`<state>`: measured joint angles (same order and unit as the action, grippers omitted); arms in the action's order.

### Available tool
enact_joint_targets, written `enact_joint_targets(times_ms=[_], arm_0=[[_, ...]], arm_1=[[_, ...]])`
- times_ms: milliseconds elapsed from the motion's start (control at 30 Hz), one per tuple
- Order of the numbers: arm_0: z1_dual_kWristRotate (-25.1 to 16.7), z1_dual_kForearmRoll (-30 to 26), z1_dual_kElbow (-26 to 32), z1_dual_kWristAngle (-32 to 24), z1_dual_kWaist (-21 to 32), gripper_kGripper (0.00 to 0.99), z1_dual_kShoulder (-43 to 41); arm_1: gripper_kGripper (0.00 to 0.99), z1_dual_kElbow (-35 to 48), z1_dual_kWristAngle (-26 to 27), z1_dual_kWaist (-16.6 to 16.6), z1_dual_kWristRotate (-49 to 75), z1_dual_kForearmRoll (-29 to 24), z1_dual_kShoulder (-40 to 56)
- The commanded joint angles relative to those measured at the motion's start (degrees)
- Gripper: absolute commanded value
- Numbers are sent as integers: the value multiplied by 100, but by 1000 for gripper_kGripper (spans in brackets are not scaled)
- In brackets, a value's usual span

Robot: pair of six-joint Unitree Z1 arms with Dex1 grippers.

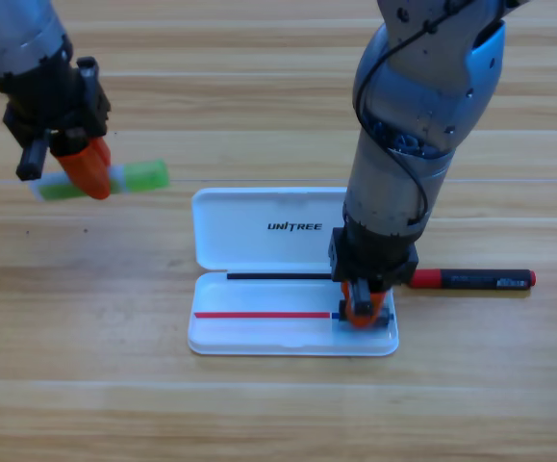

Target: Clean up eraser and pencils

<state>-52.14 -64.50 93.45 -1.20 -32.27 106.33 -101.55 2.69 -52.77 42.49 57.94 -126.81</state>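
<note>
Eraser (365, 321), a small dark block, sits in my white plastic case's (259, 217) lower tray, right end, under the right gripper (359, 313); I cannot tell its grip. Left gripper (88, 171) clamps the light-green marker (143, 177), lengthwise left-right, left of the case above the wooden table (86, 385). Red-and-black marker (475, 280) lies just right.

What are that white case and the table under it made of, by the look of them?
The white case looks like smooth moulded plastic: an even white, rounded corners, a hinged lid lying open with UNITREE printed on it. The table looks like wood or a wood-look laminate: pale brown planks with grain lines and a slight sheen. Which of the two is unclear.
</note>
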Motion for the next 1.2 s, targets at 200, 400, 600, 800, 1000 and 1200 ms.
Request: enact_joint_targets(times_ms=[200, 400, 600, 800, 1000, 1200], arm_0=[[125, -71, -46, -38, -254, 0, 72], [345, -71, -28, -47, -553, 0, 125], [714, -71, 121, -65, -1098, 0, 301], [1013, -63, 385, -153, -1572, 0, 766], [1197, -19, 605, -240, -1845, 0, 1338], [1277, -1, 772, -249, -1941, 0, 1663]], arm_1=[[905, 153, -67, -172, -223, -63, -46], [905, 522, -138, -75, -241, 244, 754], [919, 1190, -568, 426, 67, 236, 1115], [917, 1374, -700, 1085, 436, -169, 824], [917, 1269, -841, 1498, 840, -520, 376], [916, 1163, -779, 1656, 1051, -564, 42]])
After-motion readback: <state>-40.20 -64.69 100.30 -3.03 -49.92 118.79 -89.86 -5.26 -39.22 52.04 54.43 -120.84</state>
